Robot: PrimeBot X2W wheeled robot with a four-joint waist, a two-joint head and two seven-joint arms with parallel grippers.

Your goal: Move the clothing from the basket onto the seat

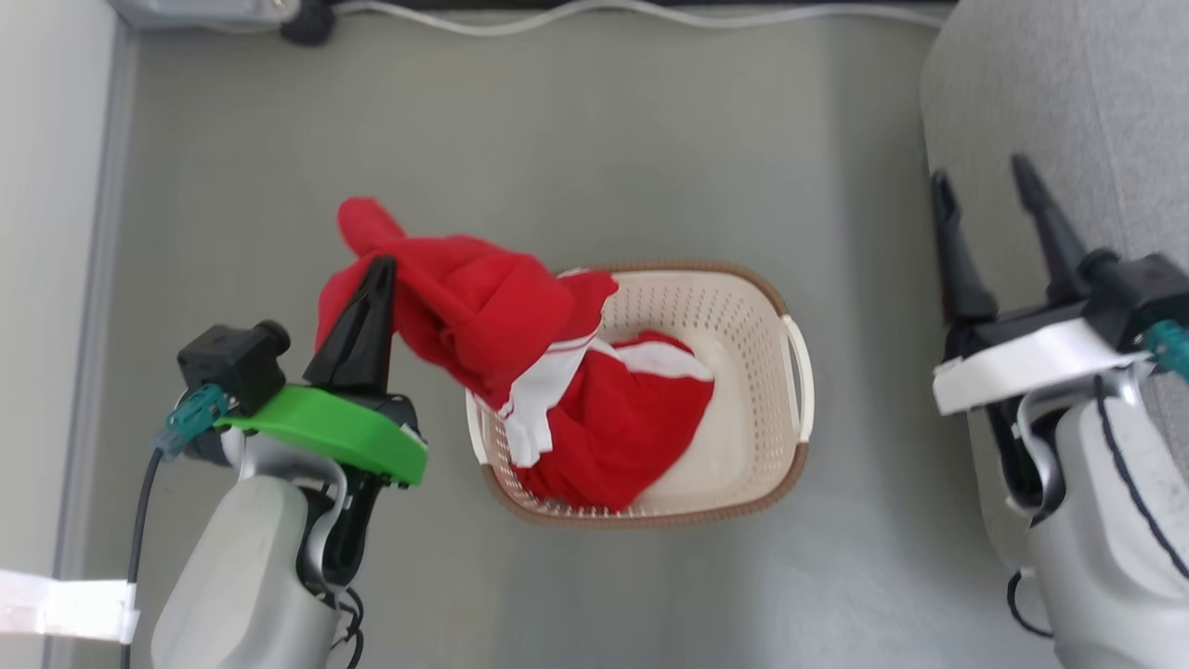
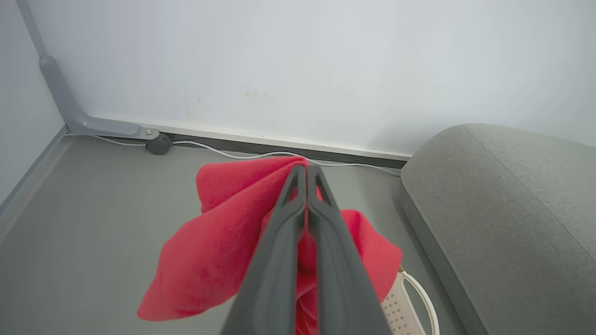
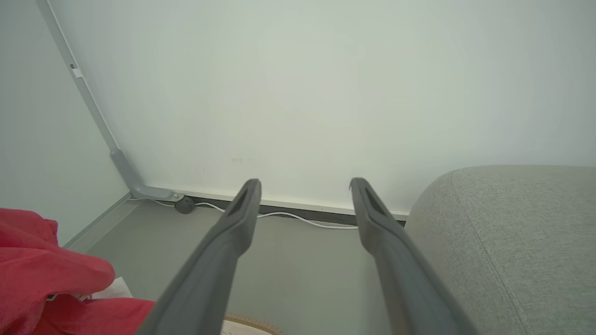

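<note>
Bunching red clothing [image 1: 483, 307], white striped trim, over basket [image 1: 743, 307].

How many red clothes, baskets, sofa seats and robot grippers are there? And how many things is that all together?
red clothes: 1, partly lifted up and partly lying in the basket
basket: 1
seat: 1
grippers: 2, the left gripper with jaws shut on the lifted garment, the right gripper with jaws open
Total: 5
</note>
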